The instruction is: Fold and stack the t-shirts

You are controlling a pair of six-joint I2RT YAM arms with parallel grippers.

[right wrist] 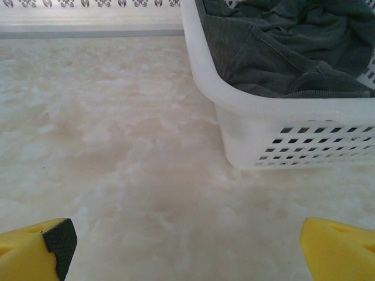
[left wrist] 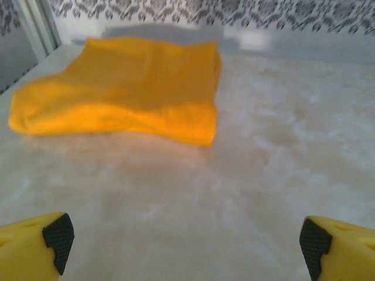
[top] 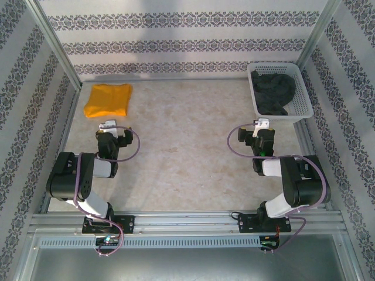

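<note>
Near edge: metal rail (top: 187, 221) with both arm bases bolted on, left arm (top: 73, 178) folded back at the left, right arm (top: 296, 184) folded back at the right. Both wrists point away from the bases toward the far wall. The left gripper (top: 108, 125) hovers low over bare table (top: 187, 152), jaws spread wide, nothing between them. In the left wrist view its yellow fingertips (left wrist: 35, 243) with black pads sit at the two bottom corners, only tabletop between. Same story for the right gripper (top: 262, 124): jaws wide apart, empty, yellow tips at the bottom corners of the right wrist view, pale marbled tabletop between. Neither gripper touches cloth. Beyond the left gripper, near it but apart, the mustard-orange t-shirt (top: 108, 100) lies flat on the table toward the far-left corner, folded into a rough rectangle, edges a bit wavy. Beyond the right gripper, the white lattice basket (top: 305, 105) stands on the table in the far-right corner, just ahead and a little right of the gripper, not touched. Inside the basket is the dark charcoal t-shirt (top: 274, 91), crumpled, unfolded, a seam and hem showing in the right wrist view. The two shirts are well apart, at opposite sides of the table. Farthest: patterned wall (top: 187, 35) with floral bands.
</note>
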